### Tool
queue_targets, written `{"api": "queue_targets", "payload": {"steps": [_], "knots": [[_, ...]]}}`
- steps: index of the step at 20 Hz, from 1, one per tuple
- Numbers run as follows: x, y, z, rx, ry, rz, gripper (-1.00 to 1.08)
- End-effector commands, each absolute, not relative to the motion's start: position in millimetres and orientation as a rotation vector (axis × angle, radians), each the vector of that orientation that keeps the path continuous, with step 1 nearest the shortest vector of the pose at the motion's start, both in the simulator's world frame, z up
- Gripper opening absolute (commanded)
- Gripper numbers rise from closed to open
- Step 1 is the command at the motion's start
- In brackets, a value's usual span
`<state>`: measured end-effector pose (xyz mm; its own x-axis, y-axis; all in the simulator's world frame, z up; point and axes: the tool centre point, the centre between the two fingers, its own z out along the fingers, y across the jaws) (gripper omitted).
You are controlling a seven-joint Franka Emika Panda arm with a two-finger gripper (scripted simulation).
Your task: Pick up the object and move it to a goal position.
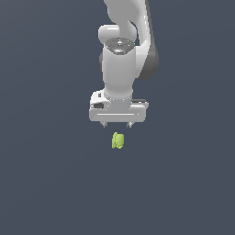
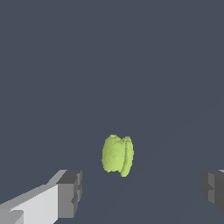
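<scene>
The object [image 1: 118, 140] is a small lumpy yellow-green item with ridged sides, lying on the flat dark grey surface. In the exterior view it shows just below my white gripper [image 1: 117, 124], whose two short fingertips point down and stand apart. In the wrist view the object [image 2: 117, 155] lies ahead of the fingers, roughly midway between them and apart from both. My gripper [image 2: 140, 192] is open and empty, with the grey pads [image 2: 70, 192] set much wider than the object.
The white arm [image 1: 121, 50] rises behind the gripper toward the top of the exterior view. The dark grey surface [image 1: 46, 183] stretches around the object on all sides.
</scene>
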<state>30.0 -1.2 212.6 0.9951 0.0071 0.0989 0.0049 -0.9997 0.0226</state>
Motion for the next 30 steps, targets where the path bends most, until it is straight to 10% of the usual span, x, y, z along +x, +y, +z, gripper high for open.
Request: {"api": "queue_targets", "payload": {"steps": [1, 30], "knots": [[29.7, -1.5, 211.2, 3.116, 0.007, 0.152, 1.0], [6.2, 3.5, 82.3, 3.132, -0.24, 0.0, 1.0]]}}
